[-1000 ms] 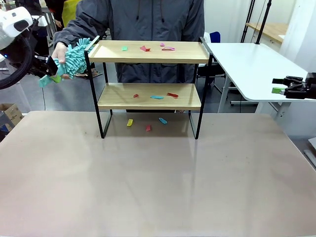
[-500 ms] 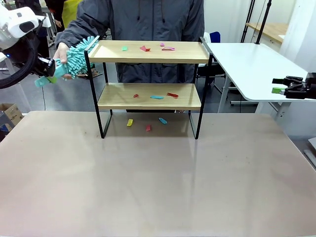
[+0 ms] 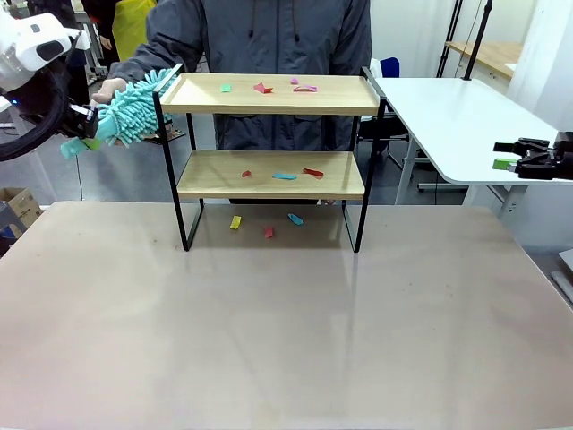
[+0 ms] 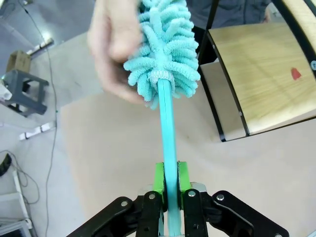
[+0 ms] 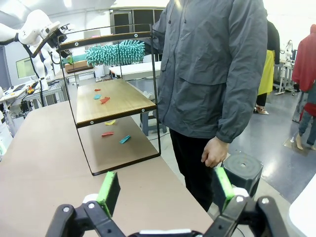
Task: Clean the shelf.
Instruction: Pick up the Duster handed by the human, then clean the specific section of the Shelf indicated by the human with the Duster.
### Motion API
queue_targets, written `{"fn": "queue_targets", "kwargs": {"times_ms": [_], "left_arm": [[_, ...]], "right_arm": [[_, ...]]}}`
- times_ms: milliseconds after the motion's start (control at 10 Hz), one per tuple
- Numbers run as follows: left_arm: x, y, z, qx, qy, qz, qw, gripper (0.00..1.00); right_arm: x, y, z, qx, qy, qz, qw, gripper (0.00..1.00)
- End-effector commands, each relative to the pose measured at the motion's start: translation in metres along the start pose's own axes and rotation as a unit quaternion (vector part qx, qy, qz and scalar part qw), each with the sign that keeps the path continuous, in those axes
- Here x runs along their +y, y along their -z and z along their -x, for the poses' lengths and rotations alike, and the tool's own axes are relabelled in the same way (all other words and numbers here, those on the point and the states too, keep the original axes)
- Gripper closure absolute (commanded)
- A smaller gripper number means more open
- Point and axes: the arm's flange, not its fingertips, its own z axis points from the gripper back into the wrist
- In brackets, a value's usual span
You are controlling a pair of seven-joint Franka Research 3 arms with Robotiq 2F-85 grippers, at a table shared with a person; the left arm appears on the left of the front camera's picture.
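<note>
The shelf (image 3: 349, 95), two light wooden boards in a black frame, stands at the table's far middle, with small coloured paper scraps (image 3: 260, 88) on both boards and on the table beneath it. My left gripper (image 3: 89, 133) is left of the top board, shut on the thin handle (image 4: 168, 143) of a teal fluffy duster (image 3: 134, 106). The duster head (image 4: 163, 44) reaches the shelf's left end rail, and a person's hand (image 4: 111, 49) holds it. My right gripper (image 3: 508, 155) hovers open and empty far right. From its wrist I see the shelf (image 5: 123, 98) end-on and the duster (image 5: 114, 53).
The person in a grey jacket (image 3: 269, 36) stands behind the shelf. A white side table (image 3: 448, 116) lies under my right gripper. The brown table (image 3: 286, 322) stretches wide in front of the shelf. A cardboard box (image 3: 18, 206) sits on the floor at left.
My left gripper and the duster have barely moved, with the head still at the top board's left rail. The person's hand stays on the head. The right arm has not moved.
</note>
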Motion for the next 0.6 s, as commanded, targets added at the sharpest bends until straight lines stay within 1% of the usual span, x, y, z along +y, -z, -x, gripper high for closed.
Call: {"fn": "queue_targets", "kwargs": {"times_ms": [0, 500], "left_arm": [[-0.0003, -0.0009, 0.0005, 0.010, 0.003, 0.002, 1.000, 1.00], [-0.0003, -0.0009, 0.0005, 0.010, 0.003, 0.002, 1.000, 1.00]], "right_arm": [[0.0004, 0.0015, -0.0020, -0.001, -0.002, -0.001, 1.000, 0.00], [0.0004, 0.0015, -0.0020, -0.001, -0.002, -0.001, 1.000, 0.00]]}}
